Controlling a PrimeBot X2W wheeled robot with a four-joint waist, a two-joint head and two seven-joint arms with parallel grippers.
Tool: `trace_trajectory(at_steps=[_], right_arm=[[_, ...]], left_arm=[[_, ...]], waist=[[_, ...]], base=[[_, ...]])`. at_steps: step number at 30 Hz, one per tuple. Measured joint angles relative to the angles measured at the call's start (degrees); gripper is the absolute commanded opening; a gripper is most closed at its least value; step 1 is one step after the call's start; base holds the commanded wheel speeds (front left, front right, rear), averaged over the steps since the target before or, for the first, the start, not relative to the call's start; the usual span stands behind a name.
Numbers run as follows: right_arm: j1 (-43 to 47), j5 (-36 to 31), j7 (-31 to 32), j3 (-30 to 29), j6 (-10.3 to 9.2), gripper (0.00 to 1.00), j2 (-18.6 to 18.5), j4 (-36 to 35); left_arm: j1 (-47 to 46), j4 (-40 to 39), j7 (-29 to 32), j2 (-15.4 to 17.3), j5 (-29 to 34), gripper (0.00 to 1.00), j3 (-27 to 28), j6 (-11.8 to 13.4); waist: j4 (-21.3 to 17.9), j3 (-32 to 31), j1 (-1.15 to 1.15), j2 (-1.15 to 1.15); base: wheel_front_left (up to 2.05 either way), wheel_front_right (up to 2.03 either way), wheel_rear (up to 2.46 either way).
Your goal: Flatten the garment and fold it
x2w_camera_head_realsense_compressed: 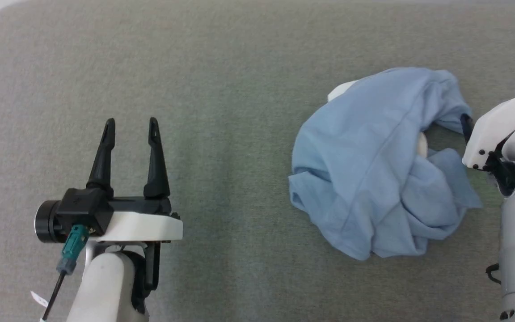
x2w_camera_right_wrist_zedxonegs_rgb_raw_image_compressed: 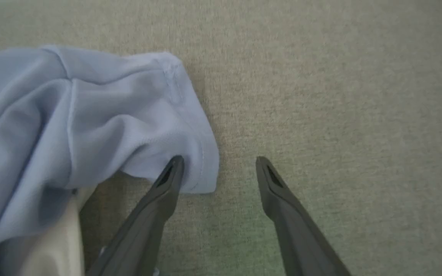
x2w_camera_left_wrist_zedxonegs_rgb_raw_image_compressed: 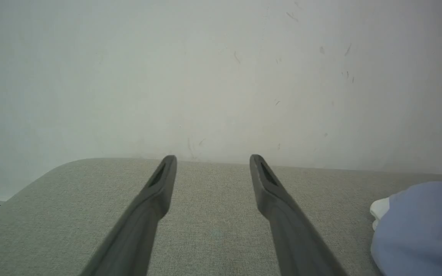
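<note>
Grey fabric worktop (x2w_camera_head_realsense_compressed: 239,67) is carrying the garment (x2w_camera_head_realsense_compressed: 365,170), which is lying crumpled in a light blue heap on the right side, white collar (x2w_camera_head_realsense_compressed: 340,91) peeking out at the far edge. Left end effector (x2w_camera_head_realsense_compressed: 132,120) is hovering released, well apart from it. Right end effector (x2w_camera_right_wrist_zedxonegs_rgb_raw_image_compressed: 219,159) is sitting released, one finger (x2w_camera_right_wrist_zedxonegs_rgb_raw_image_compressed: 159,191) at a hem (x2w_camera_right_wrist_zedxonegs_rgb_raw_image_compressed: 202,161), gripping nothing

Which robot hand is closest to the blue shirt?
The right gripper: its open jaws are right at the hemmed edge of the shirt. The left gripper, also open, is far off over bare grey surface.
</note>
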Motion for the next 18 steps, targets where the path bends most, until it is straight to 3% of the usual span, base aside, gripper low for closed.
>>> trace_trajectory(at_steps=[4, 5, 6, 7, 10, 13, 18], right_arm=[[-2.1, -2.2, 7.0, -1.5, -0.02, 0.96, -0.3, 2.7], [-2.6, -2.4, 8.2, -1.6, -0.07, 0.78, -0.5, 2.6], [-3.3, -2.5, 9.3, -1.5, -0.07, 0.24, -0.8, 2.6], [-3.7, -2.7, 10.3, -1.1, -0.07, 0.00, -1.0, 2.6], [-3.8, -2.7, 11.0, -0.2, -0.05, 0.00, -0.7, 1.4], [-3.0, -1.6, 6.2, 2.5, -0.07, 0.00, -0.2, -2.3], [-2.1, 3.6, -2.5, 14.6, -0.07, 0.00, 0.7, -12.7]], left_arm=[[0.4, -0.2, 0.0, -1.4, 1.2, 1.00, 1.8, -1.7], [0.8, -0.2, 0.0, -1.8, 1.3, 1.00, 2.3, -1.9], [1.0, -0.2, 0.0, -2.1, 1.5, 1.00, 2.7, -2.4], [1.0, -0.1, 0.0, -2.3, 1.6, 1.00, 3.1, -2.8], [1.6, 0.2, 0.0, -2.7, 1.8, 1.00, 4.3, -3.6], [2.7, 0.7, 0.0, -3.3, 2.2, 1.00, 5.4, -4.3], [4.0, 1.3, 0.0, -3.7, 3.3, 1.00, 6.7, -4.9]], waist=[[2.0, 2.1, 0.00, 0.00], [2.4, 2.5, 0.00, 0.00], [2.8, 2.8, -0.01, 0.00], [3.2, 3.0, -0.01, 0.00], [3.8, 2.8, 0.00, 0.00], [3.9, 1.8, -0.01, 0.00], [3.5, -1.1, -0.02, 0.00]], base=[[0.00, 0.00, 0.00], [0.00, 0.00, 0.00], [0.00, 0.00, 0.00], [0.00, 0.00, 0.00], [0.00, 0.00, 0.00], [0.00, 0.00, 0.00], [0.00, 0.00, 0.00]])
